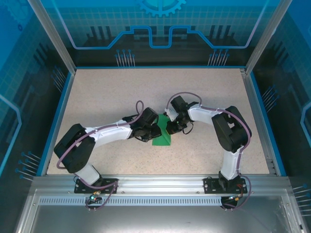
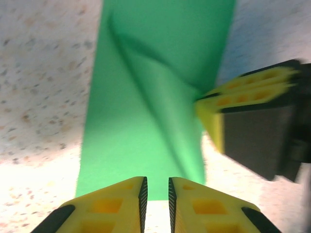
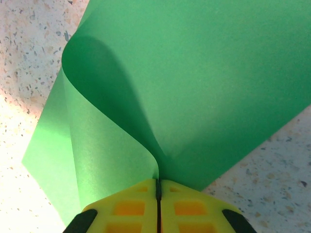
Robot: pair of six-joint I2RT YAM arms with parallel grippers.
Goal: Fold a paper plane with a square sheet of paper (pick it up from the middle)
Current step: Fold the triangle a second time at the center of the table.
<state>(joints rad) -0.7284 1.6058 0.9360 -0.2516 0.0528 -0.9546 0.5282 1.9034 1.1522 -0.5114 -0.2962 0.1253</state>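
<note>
The right gripper (image 3: 158, 184) has its fingers pressed together on a raised, curled-over edge of the paper (image 3: 209, 82). From that pinch the sheet bends back down onto the table (image 3: 24, 58). The left gripper (image 2: 156, 187) sits at the paper's near edge, its jaws a narrow slit apart with nothing seen between them. From above, the green paper lies mid-table between the two wrists, partly under them.

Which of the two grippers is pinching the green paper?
The right gripper: shut on a raised curl of the square sheet of paper. The left gripper has a gap, nothing in it.
</note>
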